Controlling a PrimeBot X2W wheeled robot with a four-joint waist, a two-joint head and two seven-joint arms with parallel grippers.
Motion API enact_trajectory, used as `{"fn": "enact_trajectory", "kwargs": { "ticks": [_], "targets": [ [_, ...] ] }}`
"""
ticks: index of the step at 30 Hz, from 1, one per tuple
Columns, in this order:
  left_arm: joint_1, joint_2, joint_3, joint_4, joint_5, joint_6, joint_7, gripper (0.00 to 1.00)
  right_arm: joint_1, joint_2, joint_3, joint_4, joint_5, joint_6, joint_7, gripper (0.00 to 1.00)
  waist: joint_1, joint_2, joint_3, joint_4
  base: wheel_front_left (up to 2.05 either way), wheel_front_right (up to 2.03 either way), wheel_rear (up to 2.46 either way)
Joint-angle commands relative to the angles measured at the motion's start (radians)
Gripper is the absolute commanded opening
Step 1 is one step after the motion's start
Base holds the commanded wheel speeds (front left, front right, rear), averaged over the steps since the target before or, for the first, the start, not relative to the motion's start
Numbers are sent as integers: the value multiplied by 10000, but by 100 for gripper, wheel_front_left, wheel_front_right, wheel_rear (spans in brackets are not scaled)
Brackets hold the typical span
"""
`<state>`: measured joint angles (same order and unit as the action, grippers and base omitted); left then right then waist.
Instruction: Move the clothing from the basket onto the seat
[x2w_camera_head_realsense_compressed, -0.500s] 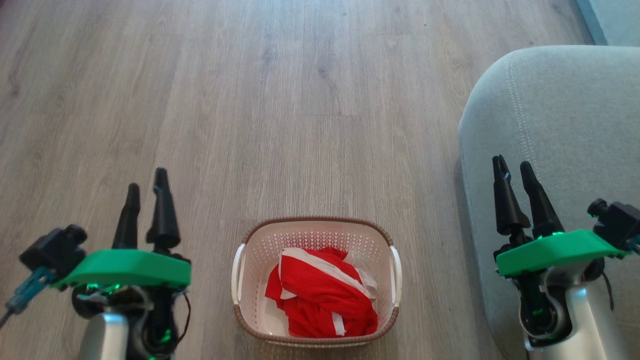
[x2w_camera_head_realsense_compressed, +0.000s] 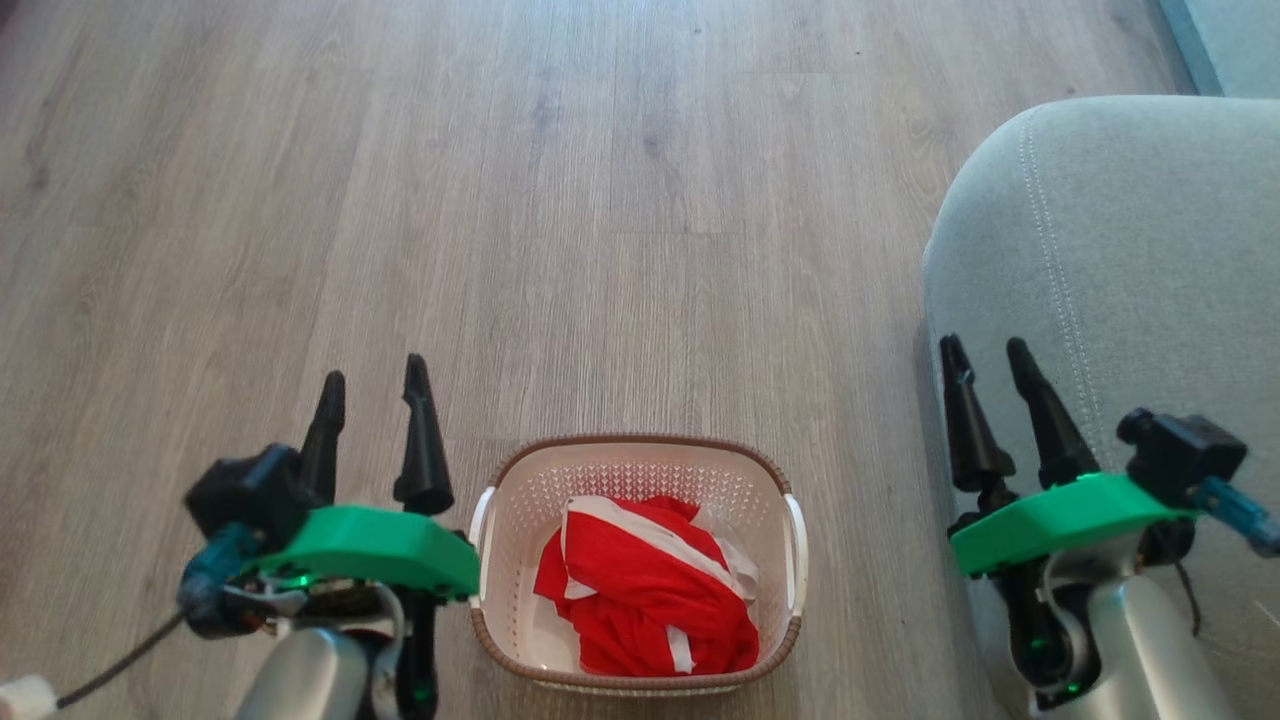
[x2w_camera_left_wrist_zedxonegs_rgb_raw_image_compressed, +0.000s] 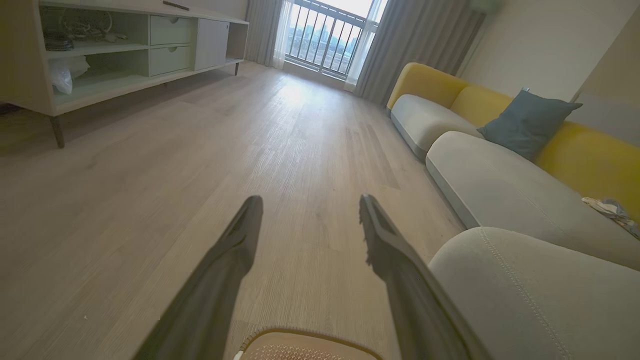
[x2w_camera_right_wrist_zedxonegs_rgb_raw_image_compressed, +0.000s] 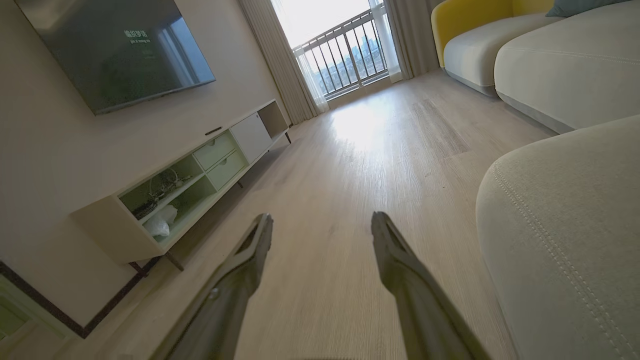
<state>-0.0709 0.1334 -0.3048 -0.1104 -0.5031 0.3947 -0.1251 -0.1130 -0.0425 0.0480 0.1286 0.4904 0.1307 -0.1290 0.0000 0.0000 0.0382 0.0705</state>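
The red clothing (x2w_camera_head_realsense_compressed: 645, 590) with white stripes lies bunched in the cream basket (x2w_camera_head_realsense_compressed: 520, 520) on the floor, low in the head view. My left gripper (x2w_camera_head_realsense_compressed: 373, 378) hovers just left of the basket, open and empty. My right gripper (x2w_camera_head_realsense_compressed: 986, 348) stands open and empty to the basket's right, over the edge of the grey-green seat (x2w_camera_head_realsense_compressed: 1130, 250). In the left wrist view the open left gripper (x2w_camera_left_wrist_zedxonegs_rgb_raw_image_compressed: 310, 200) points over the floor, with the basket's rim (x2w_camera_left_wrist_zedxonegs_rgb_raw_image_compressed: 305, 336) at the bottom and the seat (x2w_camera_left_wrist_zedxonegs_rgb_raw_image_compressed: 530, 295) at the right. The right wrist view has the open right gripper (x2w_camera_right_wrist_zedxonegs_rgb_raw_image_compressed: 322, 216) beside the seat (x2w_camera_right_wrist_zedxonegs_rgb_raw_image_compressed: 570, 225).
Wooden floor (x2w_camera_head_realsense_compressed: 560, 200) stretches ahead. A low TV cabinet (x2w_camera_left_wrist_zedxonegs_rgb_raw_image_compressed: 115, 55) stands along the left wall under a television (x2w_camera_right_wrist_zedxonegs_rgb_raw_image_compressed: 115, 45). More sofa cushions (x2w_camera_left_wrist_zedxonegs_rgb_raw_image_compressed: 500, 185) with yellow backs and a blue pillow (x2w_camera_left_wrist_zedxonegs_rgb_raw_image_compressed: 527, 122) run along the right. A balcony window (x2w_camera_left_wrist_zedxonegs_rgb_raw_image_compressed: 335, 40) is at the far end.
My left gripper has moved right, close to the basket. My right gripper has shifted left and slightly down. Basket and clothing lie as before.
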Motion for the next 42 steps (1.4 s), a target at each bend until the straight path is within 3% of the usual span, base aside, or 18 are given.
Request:
{"fn": "enact_trajectory", "kwargs": {
  "ticks": [1, 5, 9, 17, 33, 42],
  "targets": [
    [-630, 192, 48, -393, 309, 211, -157, 100, -538, -146, 260, -266, -298, 0, -126, 100, 0, 0, -5, 6, 0, 0, 0],
    [-655, 466, -582, -142, 624, 793, -277, 100, -507, -135, 386, 364, -471, 0, -245, 100, 0, 0, -42, 32, 0, 0, 0],
    [-581, 524, -876, 206, 783, 1082, -396, 100, -548, -106, 350, 1069, -587, 0, -364, 100, 0, 0, -85, 63, 0, 0, 0],
    [-390, 324, -816, 718, 1483, 769, -635, 100, -700, -73, 423, 1562, -1275, 0, -601, 100, 0, 0, -124, 124, 0, 0, 0],
    [-73, -225, -395, 671, 3322, 544, -1114, 100, -877, -74, 666, 1833, -2774, 0, -1077, 100, 0, 0, -137, 246, 0, 0, 0],
    [75, -635, 164, 1043, 4200, -404, -1367, 100, -1065, -79, 826, 2268, -3338, 0, -1328, 100, 0, 0, -118, 273, 0, 0, 0]
  ]
}}
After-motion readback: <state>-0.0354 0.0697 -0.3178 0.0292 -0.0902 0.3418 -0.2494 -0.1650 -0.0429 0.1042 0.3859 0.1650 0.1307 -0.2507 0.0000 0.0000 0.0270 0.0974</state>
